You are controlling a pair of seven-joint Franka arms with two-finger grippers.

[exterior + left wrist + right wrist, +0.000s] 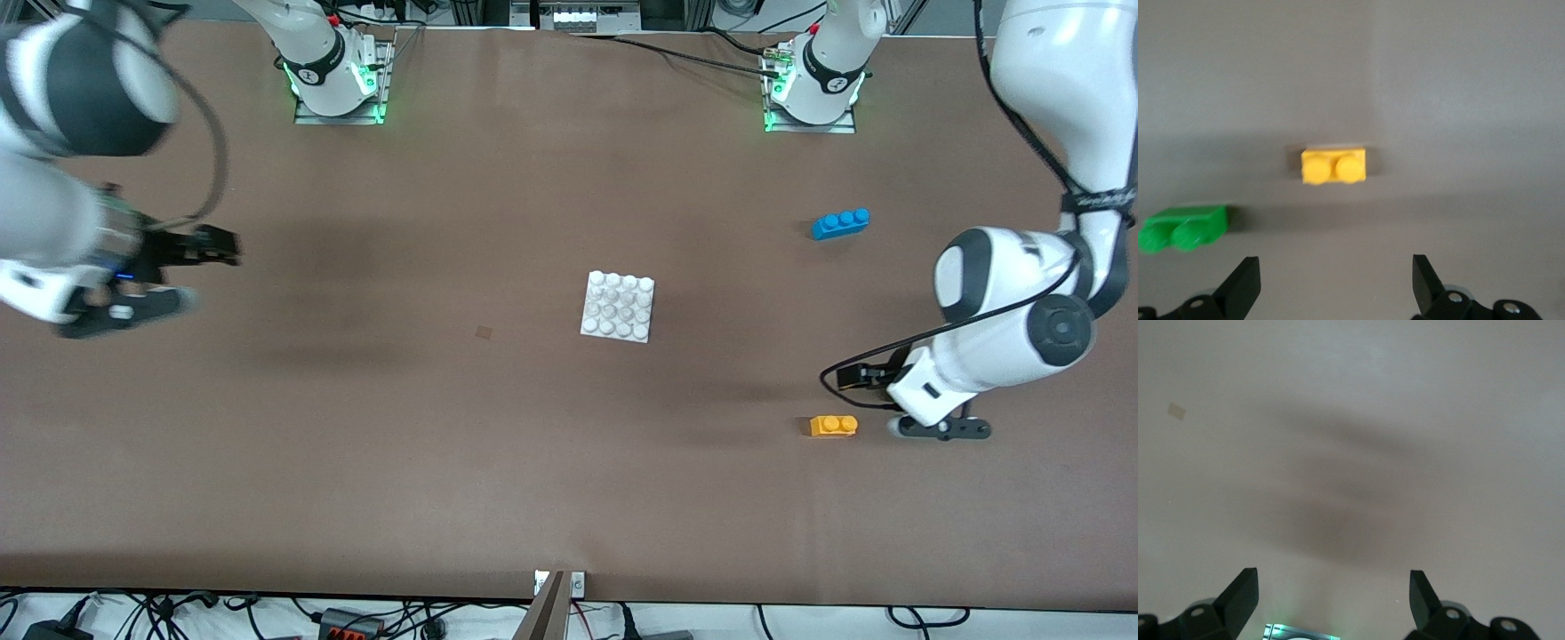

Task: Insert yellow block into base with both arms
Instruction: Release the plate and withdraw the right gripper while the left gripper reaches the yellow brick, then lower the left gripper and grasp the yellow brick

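The yellow block [833, 426] lies on the table toward the left arm's end, nearer the front camera than the white studded base [619, 306] at the table's middle. My left gripper [852, 378] hovers over the table just beside the yellow block. In the left wrist view the block [1334, 166] lies ahead of the gripper [1336, 287], which is open and empty. My right gripper [218, 246] is up over the right arm's end of the table. In the right wrist view it [1333, 603] is open and empty over bare table.
A blue three-stud brick [841, 223] lies toward the left arm's end, farther from the front camera than the yellow block. A green two-stud brick [1181, 228] lies beside the yellow block and is hidden in the front view. A small dark patch [483, 332] marks the table.
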